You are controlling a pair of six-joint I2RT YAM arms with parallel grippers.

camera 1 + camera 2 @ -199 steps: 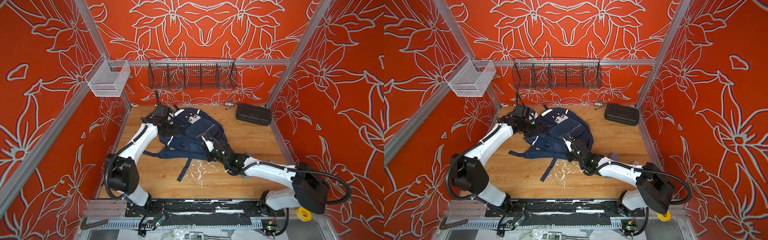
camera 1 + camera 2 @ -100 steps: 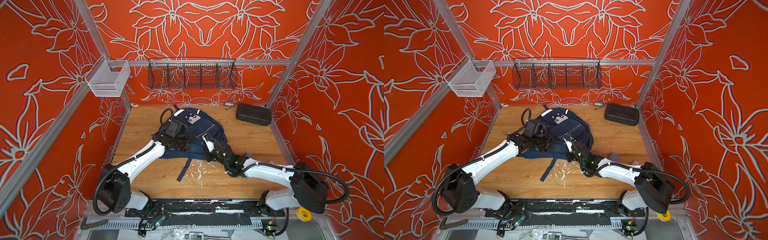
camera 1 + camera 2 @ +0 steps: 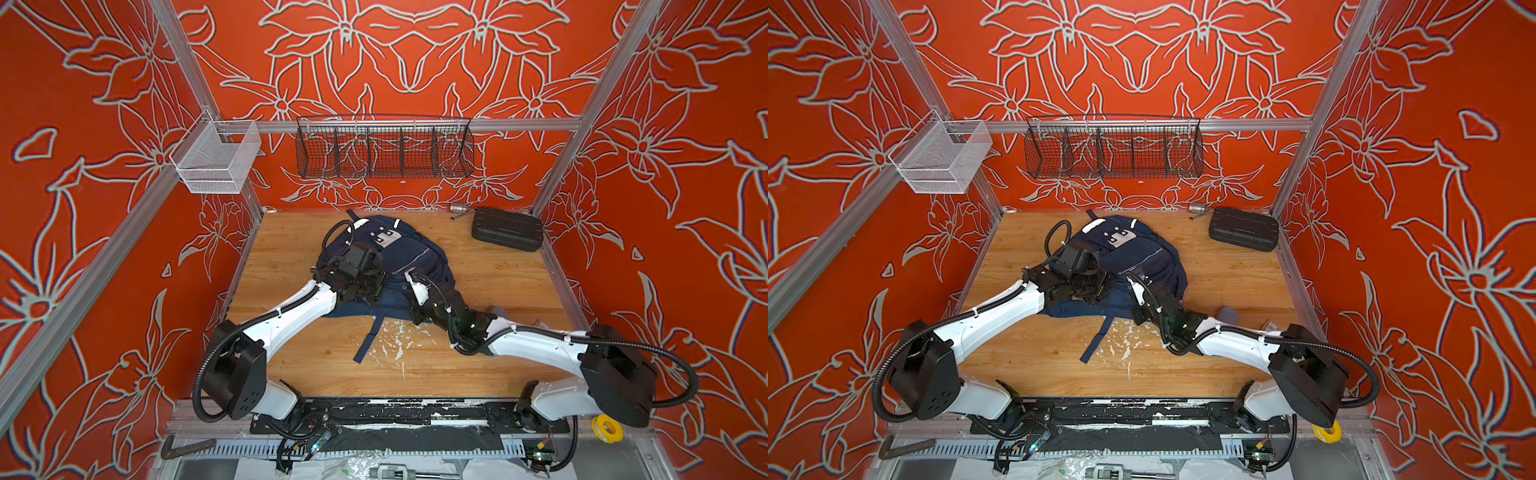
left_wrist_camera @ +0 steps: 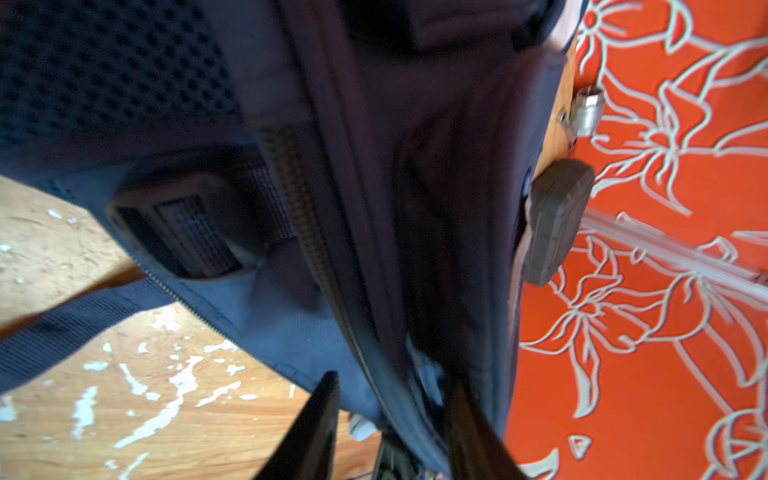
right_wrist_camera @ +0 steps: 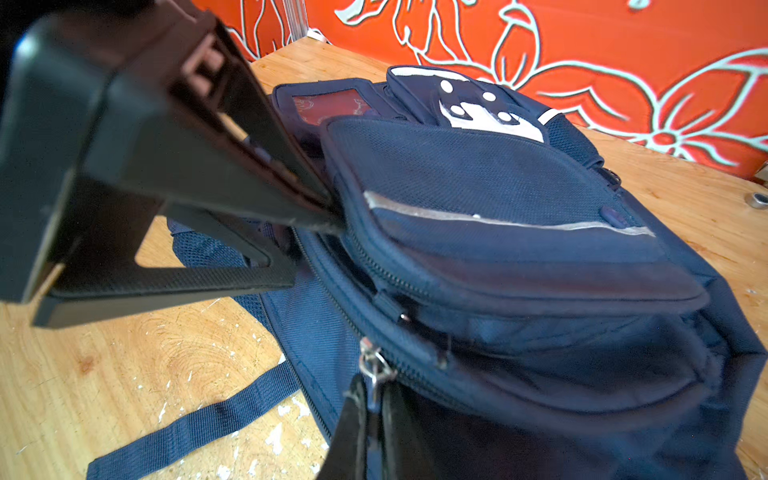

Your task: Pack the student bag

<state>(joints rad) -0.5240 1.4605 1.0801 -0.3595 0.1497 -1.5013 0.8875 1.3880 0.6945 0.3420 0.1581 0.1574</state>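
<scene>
Bag [image 3: 399,253]: navy, lying on the table [image 3: 291,249] toward the rear; we see both arms meeting over its near half.
Left gripper [image 4: 395,380]: at the bag's near left side; jaws apart with a zipped fold between them; we cannot tell whether they pinch it.
Right gripper [image 5: 372,390]: at the bag's near edge; jaws clenched on the zip pull [image 5: 371,365].
Case [image 3: 507,229]: black, in the rear right corner, well apart from the bag.
</scene>
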